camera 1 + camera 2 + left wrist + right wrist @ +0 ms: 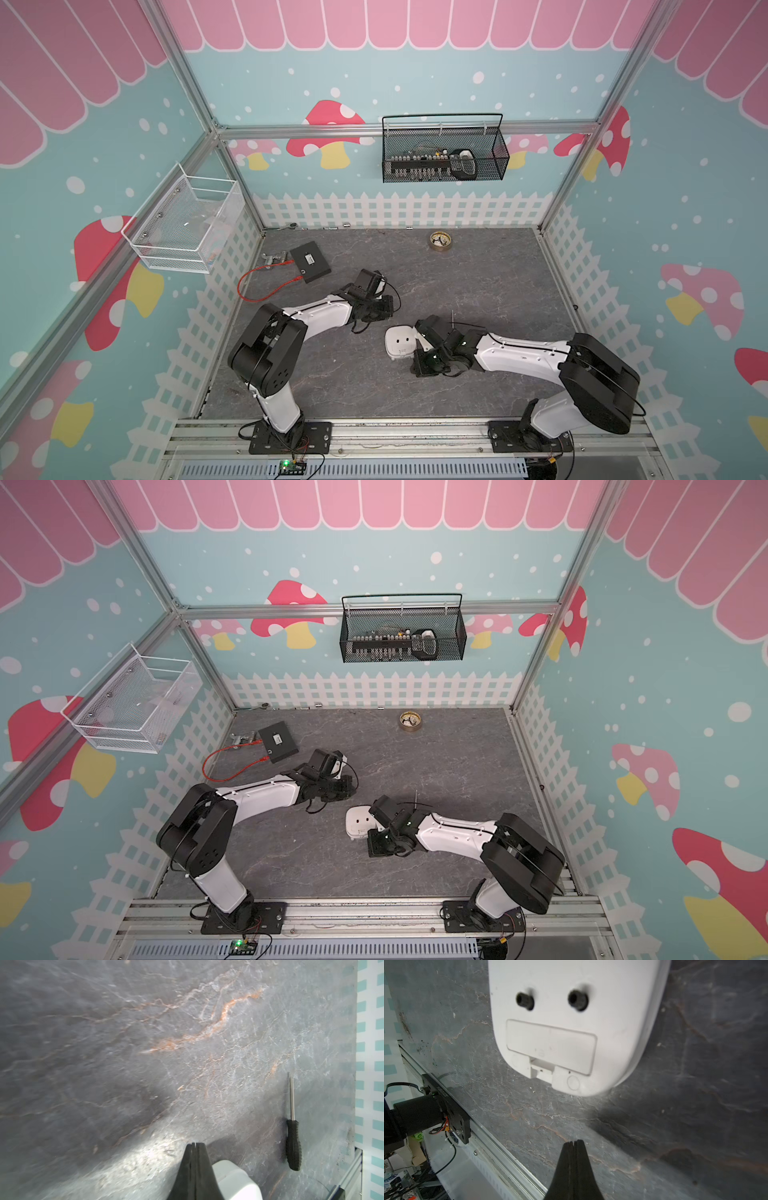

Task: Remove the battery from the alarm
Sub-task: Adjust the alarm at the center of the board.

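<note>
The alarm (571, 1012) lies back-up on the surface (478, 291), at 9 o'clock of the closed, empty right hand (573, 1142). The cover (550, 1043) hides the battery. Steady the body with the left hand (194, 1145), also closed, while levering the latch (542, 1064) gently.

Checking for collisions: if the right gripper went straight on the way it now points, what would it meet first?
Probably the alarm, at its edge by the closed compartment cover. Only bare table lies between; how high the right gripper sits is unclear.
</note>
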Robot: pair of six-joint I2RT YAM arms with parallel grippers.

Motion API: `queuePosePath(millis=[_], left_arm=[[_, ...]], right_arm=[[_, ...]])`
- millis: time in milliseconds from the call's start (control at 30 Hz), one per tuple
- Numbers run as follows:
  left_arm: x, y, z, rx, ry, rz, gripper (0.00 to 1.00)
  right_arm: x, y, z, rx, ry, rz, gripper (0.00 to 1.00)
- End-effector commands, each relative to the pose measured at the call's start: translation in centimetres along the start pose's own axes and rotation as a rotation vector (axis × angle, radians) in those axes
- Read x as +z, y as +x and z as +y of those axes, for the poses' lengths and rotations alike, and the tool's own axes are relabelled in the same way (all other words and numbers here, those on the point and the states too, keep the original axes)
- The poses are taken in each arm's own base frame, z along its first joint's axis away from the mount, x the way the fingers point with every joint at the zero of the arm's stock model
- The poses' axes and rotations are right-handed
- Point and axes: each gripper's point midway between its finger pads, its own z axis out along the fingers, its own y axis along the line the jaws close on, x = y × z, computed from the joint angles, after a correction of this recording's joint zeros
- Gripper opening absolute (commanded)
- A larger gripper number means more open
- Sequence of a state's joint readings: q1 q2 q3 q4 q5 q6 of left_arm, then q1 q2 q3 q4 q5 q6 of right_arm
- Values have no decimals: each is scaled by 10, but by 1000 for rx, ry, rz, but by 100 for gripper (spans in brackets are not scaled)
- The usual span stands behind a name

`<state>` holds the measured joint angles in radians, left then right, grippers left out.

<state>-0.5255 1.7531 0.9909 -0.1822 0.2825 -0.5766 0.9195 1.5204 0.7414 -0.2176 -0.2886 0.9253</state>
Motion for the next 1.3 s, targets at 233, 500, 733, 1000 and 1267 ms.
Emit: queuePosePath(millis=[233,500,733,1000,1267], left_arm=[[23,31,1,-27,42,72,0],[14,41,6,-20,31,73,0],[6,50,10,-26,24,74,0],[2,58,10,-32,28,82,0],[-6,64,10,-41,24,71,7]], right_arm=[[19,-35,14,-12,20,-54,0],[14,-47,-1,-15,83,-83,0],[3,-62,-14,-27,144,-111,0],[-4,-80,-25,-35,174,-142,0],[-10,-98,-34,-37,196,-169,0]])
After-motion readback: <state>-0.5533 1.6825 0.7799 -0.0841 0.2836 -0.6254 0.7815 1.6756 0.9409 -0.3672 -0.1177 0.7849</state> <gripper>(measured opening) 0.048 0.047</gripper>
